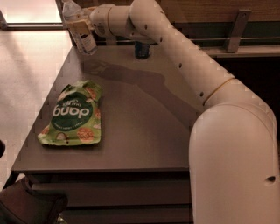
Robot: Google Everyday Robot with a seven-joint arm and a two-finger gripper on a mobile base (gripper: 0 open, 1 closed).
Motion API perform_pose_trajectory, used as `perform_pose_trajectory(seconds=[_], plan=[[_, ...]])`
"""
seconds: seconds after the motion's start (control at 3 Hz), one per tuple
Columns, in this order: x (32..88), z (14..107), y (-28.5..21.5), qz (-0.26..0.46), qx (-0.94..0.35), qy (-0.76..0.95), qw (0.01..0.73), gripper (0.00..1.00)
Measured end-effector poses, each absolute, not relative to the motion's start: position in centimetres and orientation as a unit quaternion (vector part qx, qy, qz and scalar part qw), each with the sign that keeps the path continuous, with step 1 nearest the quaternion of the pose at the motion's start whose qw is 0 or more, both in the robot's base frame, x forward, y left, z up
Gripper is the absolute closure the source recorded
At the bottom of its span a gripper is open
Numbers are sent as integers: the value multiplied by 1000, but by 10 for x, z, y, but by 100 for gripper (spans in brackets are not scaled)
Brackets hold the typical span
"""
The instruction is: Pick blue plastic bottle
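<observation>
At the far left corner of the counter (144, 127), the end effector (80, 25) is pinching the blue plastic bottle (86, 42) around its middle, with a tan finger lying across the front of the clear body. The bottle runs through the end effector: its white cap (67, 4) rises above and to the left of the grip, close to the top edge of the view, while its lower body and base hang below and slightly to the right. This leaves the bottle tilted, cap leaning left. The base sits over the counter's far corner, and I cannot tell whether it touches the surface. A soft shadow lies on the counter just below and to the right of the base. The white arm (183, 57) stretches away to the right of the end effector and down toward the large rounded shoulder in the near right. A short dark blue can (142, 50) stands to the right of the end effector, partly hidden behind the arm and well apart from the bottle. A green snack bag (73, 114) lies flat on the counter well below the end effector, nearer the camera and close to the counter's left edge.
</observation>
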State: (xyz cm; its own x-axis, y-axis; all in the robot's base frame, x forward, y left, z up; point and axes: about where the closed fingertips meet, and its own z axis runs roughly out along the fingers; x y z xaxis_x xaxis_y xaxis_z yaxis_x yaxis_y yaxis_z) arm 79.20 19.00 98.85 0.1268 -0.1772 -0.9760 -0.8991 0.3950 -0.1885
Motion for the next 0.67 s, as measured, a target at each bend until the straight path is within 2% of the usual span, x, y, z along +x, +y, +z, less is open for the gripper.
perform_pose_trajectory(seconds=[0.67], plan=[[770,1081,170,269,-474,548,635,100]])
